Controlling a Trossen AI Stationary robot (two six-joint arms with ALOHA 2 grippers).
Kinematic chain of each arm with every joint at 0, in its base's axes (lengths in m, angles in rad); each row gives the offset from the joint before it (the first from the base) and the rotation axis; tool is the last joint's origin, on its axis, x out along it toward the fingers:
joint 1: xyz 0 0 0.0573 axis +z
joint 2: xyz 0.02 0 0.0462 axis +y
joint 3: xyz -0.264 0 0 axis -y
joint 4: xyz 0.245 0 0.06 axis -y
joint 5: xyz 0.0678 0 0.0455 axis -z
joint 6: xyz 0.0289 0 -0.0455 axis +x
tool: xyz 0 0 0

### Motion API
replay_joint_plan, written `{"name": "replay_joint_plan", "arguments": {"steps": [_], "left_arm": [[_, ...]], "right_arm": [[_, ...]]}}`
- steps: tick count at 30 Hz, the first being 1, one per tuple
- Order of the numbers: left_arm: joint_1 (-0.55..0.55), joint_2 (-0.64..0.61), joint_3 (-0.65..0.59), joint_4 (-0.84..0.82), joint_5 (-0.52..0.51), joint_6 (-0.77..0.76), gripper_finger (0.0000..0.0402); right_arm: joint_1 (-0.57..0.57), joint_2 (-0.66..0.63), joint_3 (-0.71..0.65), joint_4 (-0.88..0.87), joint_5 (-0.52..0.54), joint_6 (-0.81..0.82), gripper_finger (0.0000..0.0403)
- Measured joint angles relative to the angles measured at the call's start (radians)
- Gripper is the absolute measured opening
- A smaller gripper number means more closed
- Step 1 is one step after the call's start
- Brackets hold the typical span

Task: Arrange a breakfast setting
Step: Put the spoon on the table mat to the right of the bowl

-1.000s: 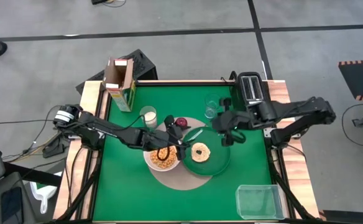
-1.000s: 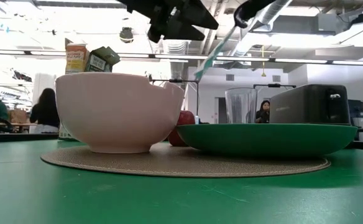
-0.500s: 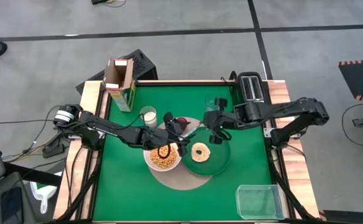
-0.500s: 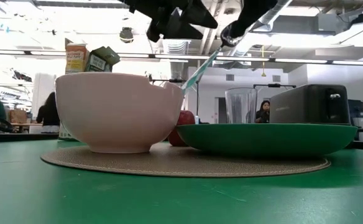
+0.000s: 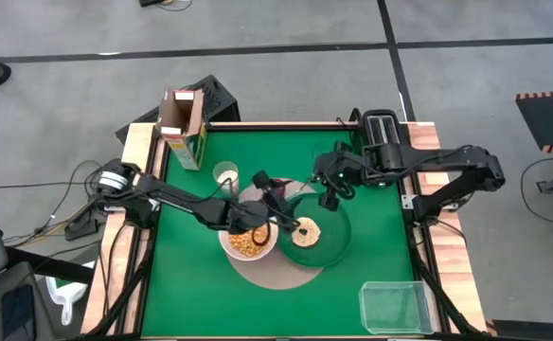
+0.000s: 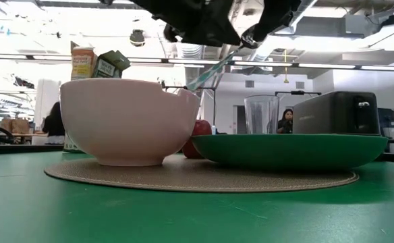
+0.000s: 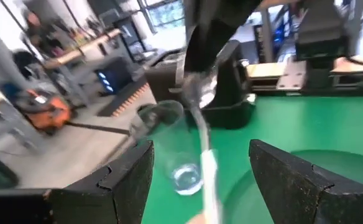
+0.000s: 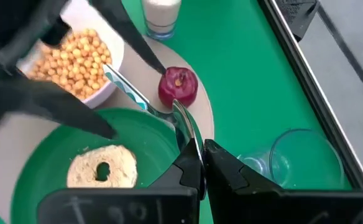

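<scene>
High view: on the green bench the cardboard box (image 5: 182, 128) stands upright at the far left. The left pincer (image 5: 275, 210), fingers spread, hovers over the round woven mat (image 5: 278, 270) between the cereal-filled white bowl (image 5: 248, 242) and the glossy green plate (image 5: 319, 230) with its ring-shaped bagel (image 5: 305, 231). The right pincer (image 5: 331, 193) is clamped on the slim spoon (image 8: 138, 96), which slants down toward the bowl, beside the red fruit (image 8: 178, 87).

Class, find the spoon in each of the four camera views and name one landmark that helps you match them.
High view: the spoon is barely visible, between the two grippers above the mat.
Low view: slanting above the white bowl.
Left wrist view: upright, blurred, at centre.
Right wrist view: gripped by the right fingers, pointing toward the bowl.
Shared landmark: the dark-green plate.
</scene>
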Motion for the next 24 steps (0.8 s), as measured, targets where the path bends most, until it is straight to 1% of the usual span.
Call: {"name": "replay_joint_plan", "arguments": {"steps": [2,7,10,13,16,18,24], "left_arm": [[-0.003,0.040,0.040,0.005,-0.045,0.055,0.0251],[-0.008,0.151,0.138,-0.009,-0.259,0.186,0.0251],[-0.011,0.197,0.175,-0.008,-0.312,0.225,0.0251],[-0.016,0.228,0.198,-0.007,-0.318,0.237,0.0249],[-0.017,0.234,0.209,-0.005,-0.319,0.237,0.0231],[-0.016,0.234,0.209,-0.002,-0.323,0.237,0.0208],[-0.017,0.234,0.210,0.000,-0.314,0.255,0.0123]], "right_arm": [[-0.010,0.000,0.008,0.005,-0.014,0.007,0.0034],[-0.019,0.001,0.009,0.001,-0.045,0.019,0.0034],[-0.017,0.001,0.009,0.001,-0.045,0.021,0.0034],[-0.015,0.001,0.009,-0.001,-0.045,0.021,0.0034],[-0.016,0.001,0.009,-0.005,-0.045,0.021,0.0034],[-0.016,0.001,0.009,-0.005,-0.045,0.021,0.0034],[-0.016,0.001,0.009,-0.005,-0.045,0.018,0.0034]]}}
